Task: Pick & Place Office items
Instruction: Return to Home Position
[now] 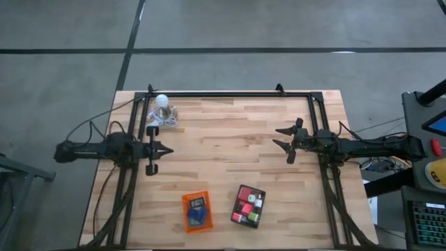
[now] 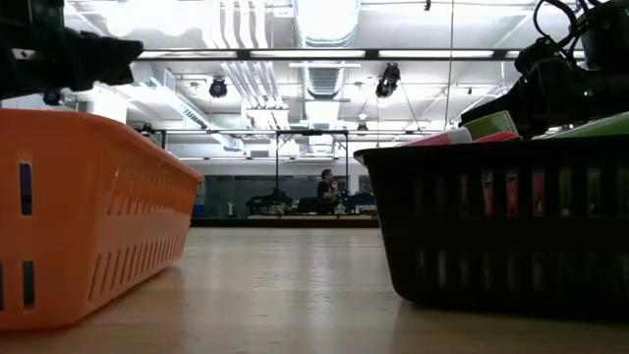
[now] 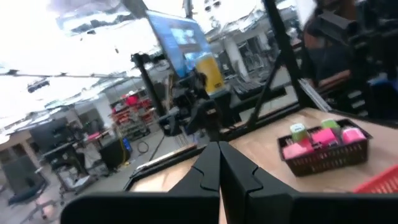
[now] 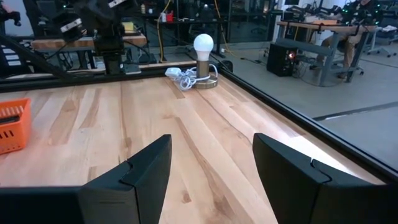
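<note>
The office items lie in two trays near the table's front edge. An orange tray (image 1: 197,211) holds dark and blue pieces. A black tray (image 1: 249,206) holds pink, green and white pieces (image 3: 323,137), some of which stick up above its rim (image 2: 489,125). My left gripper (image 1: 171,148) is shut and holds nothing; it hangs over the table's left part, well behind the orange tray. My right gripper (image 1: 277,137) stands open over the right part with nothing between its fingers (image 4: 211,165). Both grippers point level toward the table's middle.
A white light bulb on a round base with a coiled cord (image 1: 162,110) stands at the far left corner. A black frame rail (image 1: 230,93) runs along the far edge and down both sides. Bare wood (image 1: 223,146) lies between the grippers.
</note>
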